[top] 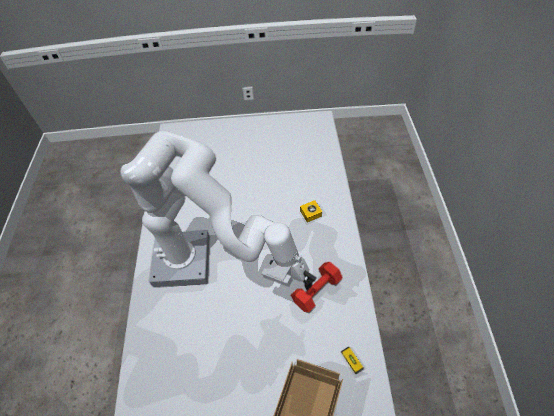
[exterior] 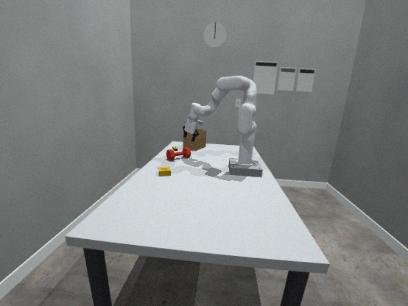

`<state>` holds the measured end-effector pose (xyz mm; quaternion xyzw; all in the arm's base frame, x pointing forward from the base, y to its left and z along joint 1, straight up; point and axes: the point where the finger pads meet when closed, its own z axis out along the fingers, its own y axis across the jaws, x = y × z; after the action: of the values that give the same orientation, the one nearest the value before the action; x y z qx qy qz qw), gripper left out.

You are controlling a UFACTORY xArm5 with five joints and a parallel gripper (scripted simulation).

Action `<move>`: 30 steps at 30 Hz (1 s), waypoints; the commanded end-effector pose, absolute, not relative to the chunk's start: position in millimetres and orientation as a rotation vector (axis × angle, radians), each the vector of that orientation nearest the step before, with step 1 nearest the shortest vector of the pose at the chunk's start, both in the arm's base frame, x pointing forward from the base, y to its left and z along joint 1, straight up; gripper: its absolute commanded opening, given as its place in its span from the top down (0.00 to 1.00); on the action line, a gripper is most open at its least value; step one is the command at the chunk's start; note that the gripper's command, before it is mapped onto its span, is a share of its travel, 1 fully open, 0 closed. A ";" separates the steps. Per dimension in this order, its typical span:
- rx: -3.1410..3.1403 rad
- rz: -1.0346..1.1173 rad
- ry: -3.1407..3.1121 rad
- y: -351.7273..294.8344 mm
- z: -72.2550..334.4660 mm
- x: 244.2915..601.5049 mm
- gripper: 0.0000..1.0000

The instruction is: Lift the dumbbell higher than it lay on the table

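1. The white desk [top: 250, 150] runs down the middle of the top view, from upper centre to the bottom edge.
2. The white arm [top: 200, 185] stands on a grey base plate [top: 201, 277] at centre left of the top view and reaches toward lower right.
3. A brown cardboard box [top: 285, 395], open on top, sits at the bottom centre of the top view.
4. The red dumbbell [top: 317, 287] lies flat on the desk at centre right, its bar running diagonally.
5. The claw [top: 309, 281] is spread wide with nothing in it; in the top view it overlaps the dumbbell's bar, and in the exterior view it [exterior: 190, 134] hangs above the dumbbell [exterior: 178, 153], apart from it.
6. A yellow square block [top: 311, 210] lies above the dumbbell in the frame.
7. A small yellow bar [top: 352, 360] lies at lower right, just beside the box.
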<state>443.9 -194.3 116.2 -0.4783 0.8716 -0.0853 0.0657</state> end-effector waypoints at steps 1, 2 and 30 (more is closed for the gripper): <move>-1.313 -0.120 2.770 -186.7 106.8 480.1 0.00; -1.291 -0.107 2.788 -184.6 105.0 484.8 0.00; -1.107 -0.002 2.939 -163.2 40.5 521.3 0.00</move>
<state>520.6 -163.3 76.5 -0.3528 0.9357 -0.0010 0.0013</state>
